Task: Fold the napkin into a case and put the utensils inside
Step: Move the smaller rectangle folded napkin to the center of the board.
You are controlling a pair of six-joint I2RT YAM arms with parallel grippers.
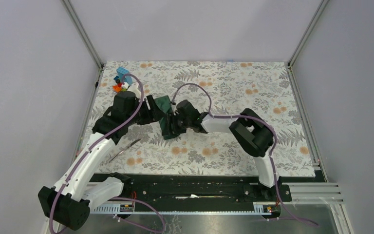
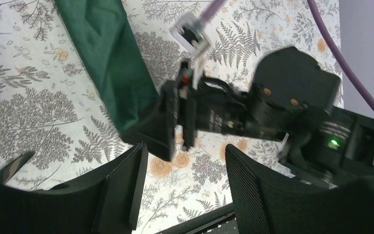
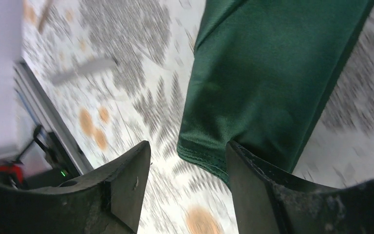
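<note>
Silvery-brown metal sits nearest me: one slim, long utensil (image 1: 125, 148) lies flat on the floral grey-and-orange table covering (image 1: 233, 87), at about 8 o'clock from the cloth and just beside the left arm (image 1: 85, 161). From above I can make out only this one piece, and the right wrist view shows it as a blurred streak.

Next out, the dark green, matte, soft napkin (image 1: 164, 103) lies near the middle of the table as a narrow oblong band. It runs roughly from 12 to 6 o'clock with a slight tilt. The right gripper (image 3: 187, 151) hangs over its near end, jaws spread. The hemmed corner lies between them and passes behind one finger, with nothing pinched as far as I can tell. The left gripper (image 2: 185, 161) sits on the band's 9 o'clock side, likewise released, with only patterned covering between its jaws.

I judge the cloth light and limp. It will sag, slide on the covering and let its folds loosen, so I would pinch it at a hemmed corner where the layers stack, not mid-panel. The utensil looks stiff, thin and probably slippery, so I would take it across the middle of the handle.

As for obstacles, the two wrists crowd nose to nose at the band, and a purple cable (image 1: 195, 86) loops just beyond it. Farthest, at 11 o'clock, a colourful toy block stack (image 1: 121, 80) stands well apart.
</note>
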